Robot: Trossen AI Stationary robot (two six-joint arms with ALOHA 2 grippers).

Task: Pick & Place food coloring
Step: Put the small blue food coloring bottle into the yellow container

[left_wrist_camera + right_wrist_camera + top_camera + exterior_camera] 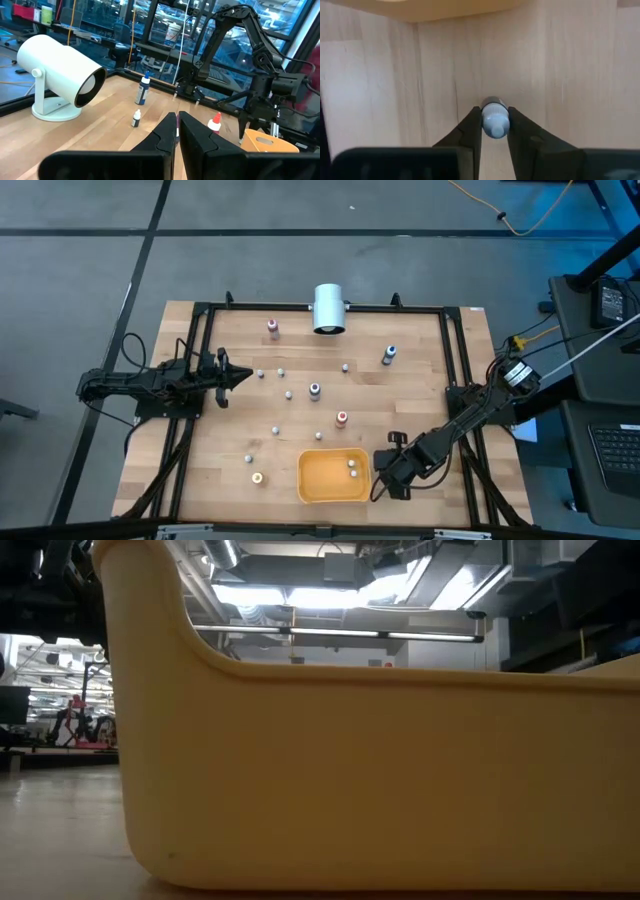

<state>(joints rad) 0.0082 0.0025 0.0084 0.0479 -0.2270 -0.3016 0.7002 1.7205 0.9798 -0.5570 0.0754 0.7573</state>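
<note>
My right gripper point(385, 480) stands just right of the orange tray point(333, 451), near the table's front edge. It is shut on a tiny food coloring bottle with a pale bluish cap point(495, 120). Two small bottles point(352, 466) lie inside the tray. Other bottles stand spread over the wooden table: pink top point(272, 327), blue point(389, 355), dark point(314, 390), red point(342, 418), yellowish point(257, 477). My left gripper point(245, 375) waits shut at the table's left, pointing level, its tips point(176, 125) closed on nothing. My right gripper pinches the tiny bottle between its two fingers point(470, 130), on opposite sides of its body just below the cap point(495, 131). The fingers come steeply from above. The bottle stands upright between them; its base is hidden by the bottle itself.
A big white cylinder point(328, 308) lies on its stand at the table's far edge. The tray's wall point(380, 770) fills the low view. Small pale caps or beads dot the table's middle. A black frame runs round the table. Bare wood lies right of the tray.
</note>
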